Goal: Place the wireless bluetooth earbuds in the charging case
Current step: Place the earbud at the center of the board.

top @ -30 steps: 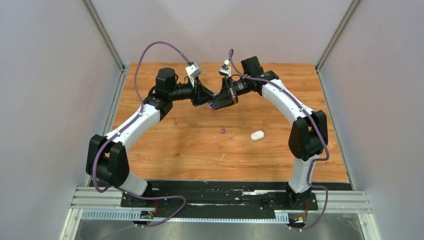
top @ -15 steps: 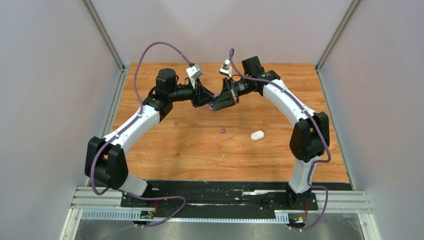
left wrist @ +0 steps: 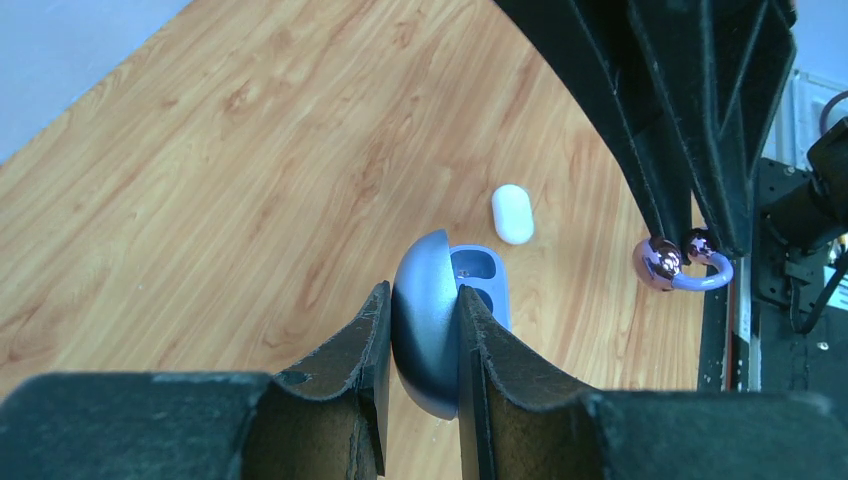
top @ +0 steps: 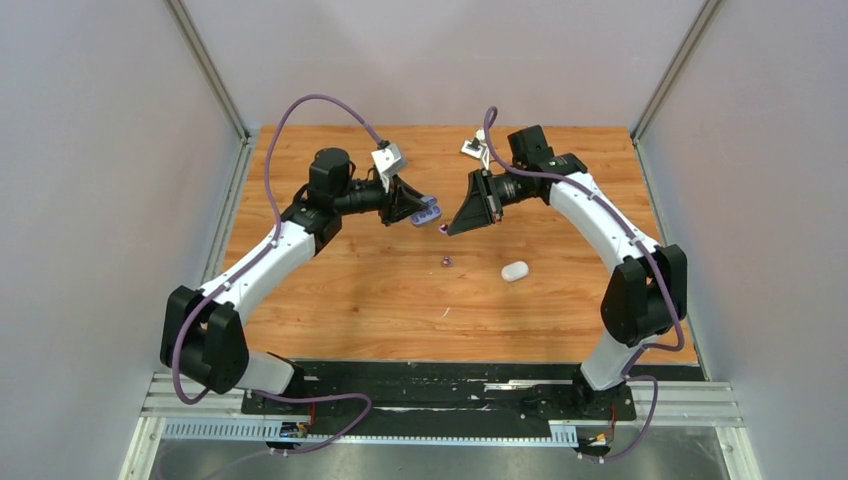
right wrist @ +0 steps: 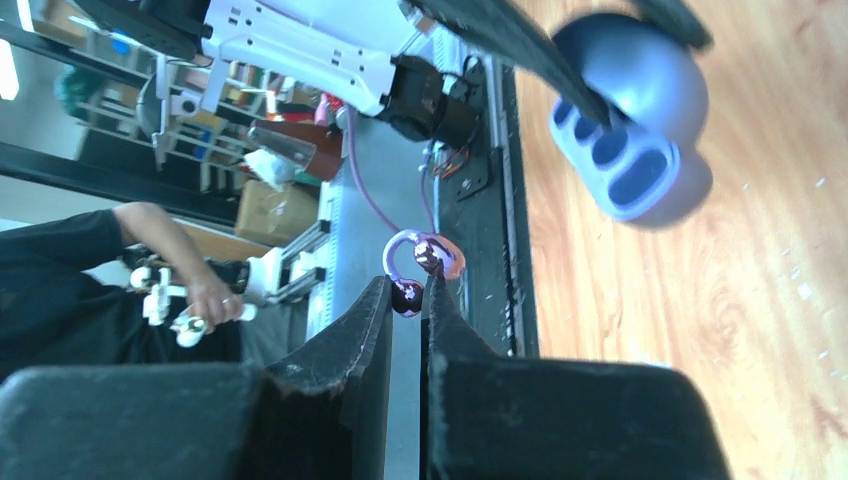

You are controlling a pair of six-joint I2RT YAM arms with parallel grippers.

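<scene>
- Grip state, right hand (right wrist: 407, 290): clenched on a purple earbud (right wrist: 438, 258), pinched by one end at the very fingertips, its hook loop sticking out past them.
- Left hand (left wrist: 422, 295): grasping the open charging case (left wrist: 480, 280) by the domed lid; the base with its wells juts out beyond the fingers, unsupported.
- Key relation: from the right hand (top: 447, 229) the charging case (top: 428, 211) lies just to the left and slightly far, apart, not touching. Both are raised over the tabletop (top: 350, 300).
- Wells face mostly up, as the top view shows; the row's long axis looks roughly in line with the approach, though the tilt is hard to judge.
- Judgement: a short leftward move by the right arm would bring the earbud over the wells, to be lowered in; its end must line up with one well.
- Loose purple bud (top: 445, 262) lies on the tabletop near of both hands; closed white case (top: 514, 271) sits to its right.
- Room: bare wood all round, side walls well apart.
</scene>
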